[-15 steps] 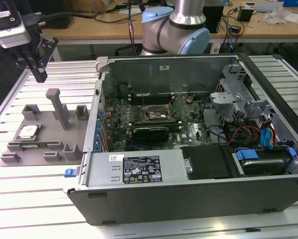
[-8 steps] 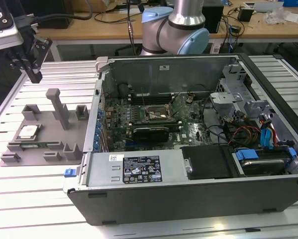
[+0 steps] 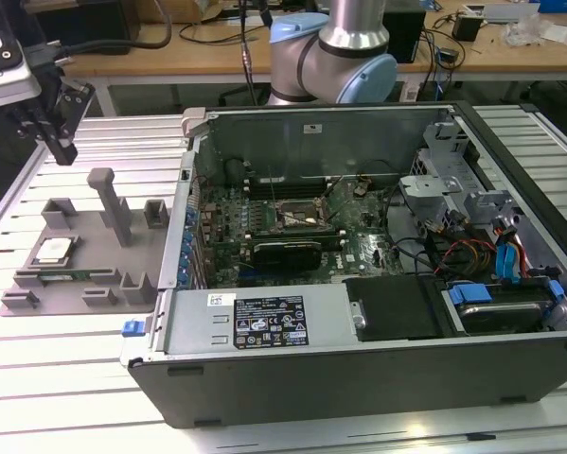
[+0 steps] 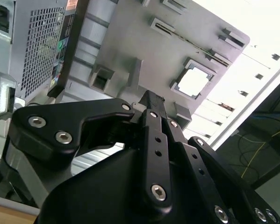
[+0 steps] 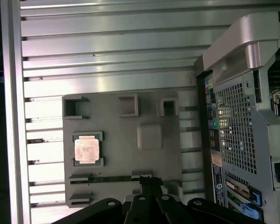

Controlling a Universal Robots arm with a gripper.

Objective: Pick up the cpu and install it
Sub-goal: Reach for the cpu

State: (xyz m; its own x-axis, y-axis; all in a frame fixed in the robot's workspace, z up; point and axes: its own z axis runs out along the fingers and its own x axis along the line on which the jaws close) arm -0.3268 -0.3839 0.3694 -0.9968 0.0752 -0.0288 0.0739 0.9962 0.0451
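Note:
The cpu is a small silvery square chip lying flat in a recess of the grey holder plate, at the exterior view's left. It also shows in both wrist views. My gripper hangs well above the table, over the plate and clear of the chip. Its black fingers stand together with nothing between them. Inside the open computer case, the green motherboard carries the black-framed socket.
The holder plate has a tall grey post and several small raised blocks around the chip. The case's rear wall stands beside the plate. Cables and a drive cage fill the case at the exterior view's right. The arm's base rises behind the case.

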